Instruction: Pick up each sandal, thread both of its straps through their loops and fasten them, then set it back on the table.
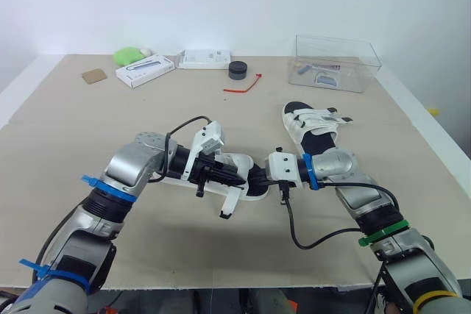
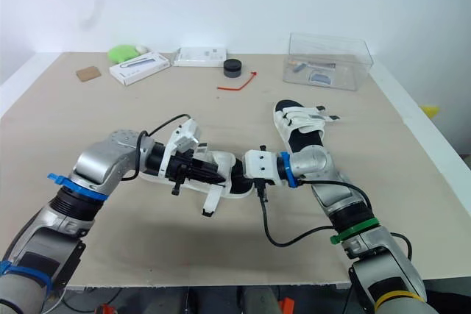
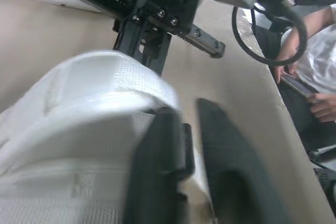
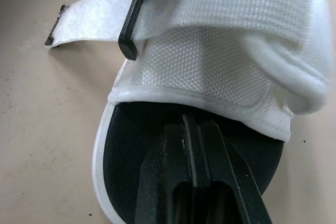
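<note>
A white sandal with a black footbed (image 1: 243, 182) lies near the table's front, between my two grippers. My left gripper (image 1: 223, 174) is slightly open beside one of its white straps (image 3: 105, 87). That strap's loose end (image 1: 229, 204) hangs toward the front edge. From the other side, my right gripper (image 1: 257, 179) is shut, and its fingers (image 4: 181, 150) rest together on the black footbed (image 4: 126, 145) under the strap band. The second sandal (image 1: 313, 126) lies flat behind my right arm, its straps lying across its top.
At the back right stands a clear plastic box (image 1: 337, 62). A black round puck (image 1: 237, 70), a red tie (image 1: 243, 86), two white boxes (image 1: 145, 71), a green object (image 1: 129, 54) and a brown card (image 1: 94, 76) line the back. A person (image 3: 315, 77) sits beyond the table's front edge.
</note>
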